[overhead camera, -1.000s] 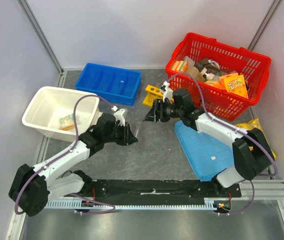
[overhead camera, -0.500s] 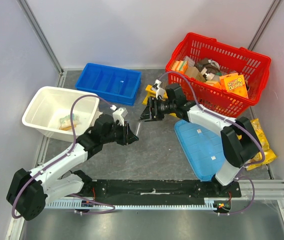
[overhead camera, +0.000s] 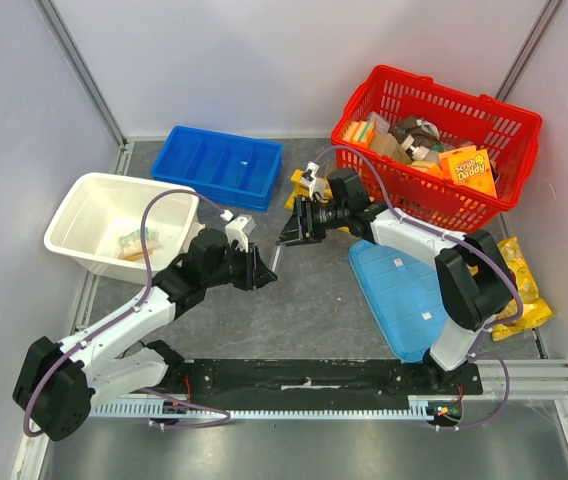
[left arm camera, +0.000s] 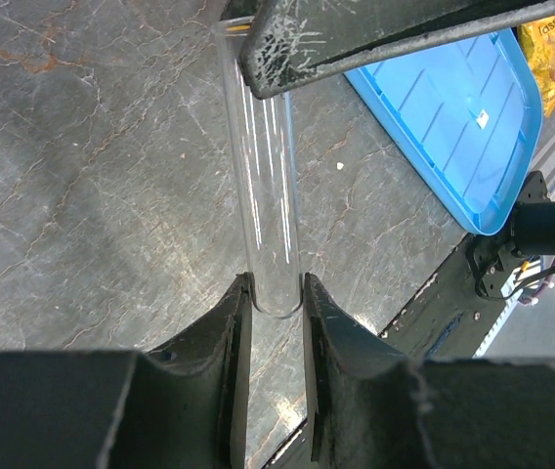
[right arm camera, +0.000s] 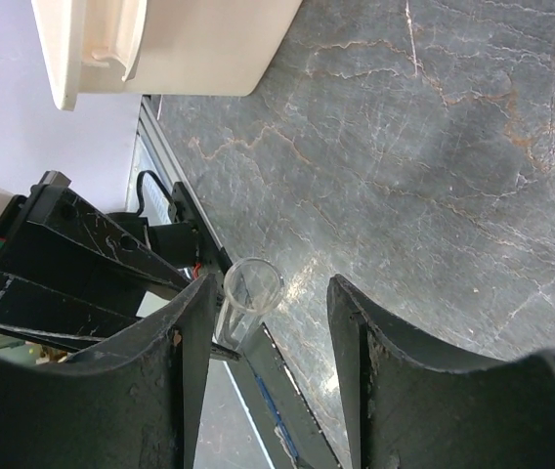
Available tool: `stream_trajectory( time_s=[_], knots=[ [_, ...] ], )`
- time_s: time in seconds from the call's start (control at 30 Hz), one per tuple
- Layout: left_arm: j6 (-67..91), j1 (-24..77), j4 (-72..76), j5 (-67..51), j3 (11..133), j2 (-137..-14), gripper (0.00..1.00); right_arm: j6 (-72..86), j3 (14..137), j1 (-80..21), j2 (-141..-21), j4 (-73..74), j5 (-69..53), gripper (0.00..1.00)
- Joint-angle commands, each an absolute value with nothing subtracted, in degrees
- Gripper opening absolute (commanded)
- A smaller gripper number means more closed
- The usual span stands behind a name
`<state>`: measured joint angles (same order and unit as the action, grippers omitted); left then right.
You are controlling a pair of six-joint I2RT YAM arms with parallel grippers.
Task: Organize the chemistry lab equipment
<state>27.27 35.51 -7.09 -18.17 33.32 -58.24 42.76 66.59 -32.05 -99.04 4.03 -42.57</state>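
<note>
A thin clear tube [left arm camera: 263, 195] is pinched at its rounded bottom by my left gripper [left arm camera: 277, 293], which is shut on it above the grey table. In the top view the tube [overhead camera: 276, 254] slants up from the left gripper [overhead camera: 261, 268] toward my right gripper [overhead camera: 292, 234]. The right gripper [right arm camera: 270, 293] is open, and the tube's open mouth [right arm camera: 251, 288] sits between its jaws, close to the left finger with a gap to the other. The yellow test-tube rack [overhead camera: 302, 188] stands behind the right wrist. A small clear bag [overhead camera: 134, 243] lies in the white bin.
A white bin [overhead camera: 84, 205] is at the left and a blue compartment tray [overhead camera: 219, 165] at the back. A red basket [overhead camera: 464, 200] of boxes sits back right. A blue lid [overhead camera: 404, 295] lies under the right arm, with a yellow chip bag [overhead camera: 517, 290] beside it.
My right gripper has moved left up to the tube's open end and its jaws have narrowed around it. The left gripper keeps holding the tube, nearly still.
</note>
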Motion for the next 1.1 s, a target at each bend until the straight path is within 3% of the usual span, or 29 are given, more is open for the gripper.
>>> stream_trajectory(
  time_s=[0.0,0.27,0.53,0.77,0.93,1.07],
  knots=[
    [25.1,35.9,-4.0,-17.9,32.8,-58.0,0.2,45.0,68.0,-32.3,-100.1,0.4,-44.8,0.56],
    [24.9,35.9,-3.7,-18.4,32.7,-58.5,0.2,46.6,67.8,-32.3,-100.0,-2.6,-44.8,0.54],
    [24.8,35.9,-3.6,-17.8,32.4,-58.4,0.2,47.6,66.5,-32.3,-99.9,-4.6,-44.9,0.42],
    [24.9,35.9,-3.7,-17.2,32.7,-58.4,0.2,47.5,66.3,-32.3,-99.7,-4.2,-45.0,0.38],
    [24.8,35.9,-3.7,-17.1,32.7,-58.2,0.2,45.8,66.6,-32.3,-99.8,-1.7,-45.1,0.49],
    [24.9,35.9,-3.7,-17.0,32.8,-58.2,0.2,45.4,66.8,-32.3,-99.7,-0.8,-44.9,0.49]
  ],
)
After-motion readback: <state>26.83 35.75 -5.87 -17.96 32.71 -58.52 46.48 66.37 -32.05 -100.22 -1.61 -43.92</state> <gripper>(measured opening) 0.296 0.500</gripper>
